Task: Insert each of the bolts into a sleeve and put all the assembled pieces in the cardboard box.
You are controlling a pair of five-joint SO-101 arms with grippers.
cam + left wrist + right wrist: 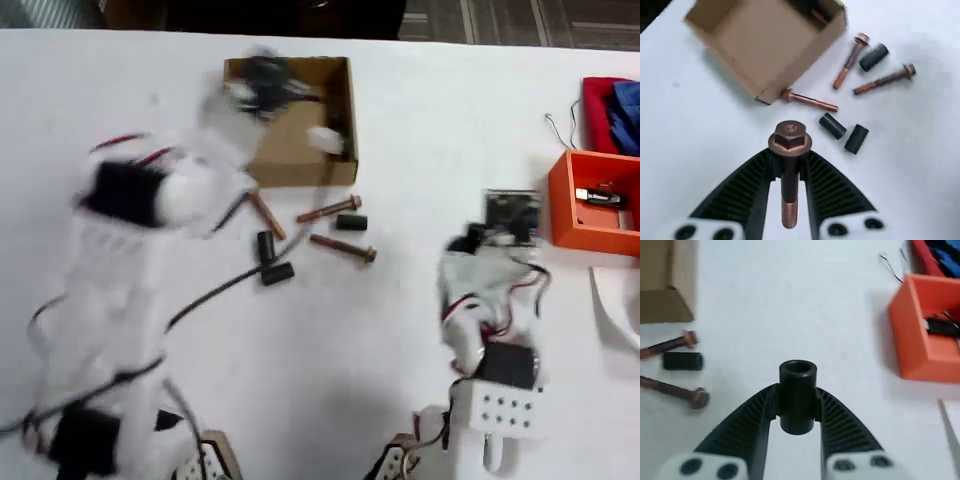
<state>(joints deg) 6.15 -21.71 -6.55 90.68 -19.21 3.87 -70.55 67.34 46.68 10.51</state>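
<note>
Mating step, as we read it. Left claw is clamped narrow on a bolt, head toward the cardboard box, shank lying back between the jaws. Right claw is pinched on a sleeve, bore facing away from the wrist. Next we need both brought together over the counter, shank lined up with bore. Loose bolts and loose sleeves wait beside the box.

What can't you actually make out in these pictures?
High view: blur smears the left arm, which also covers part of the cardboard box.
Left wrist view: the picture's edge cuts the box's far corner; a coppery piece inside is unclear.
</note>
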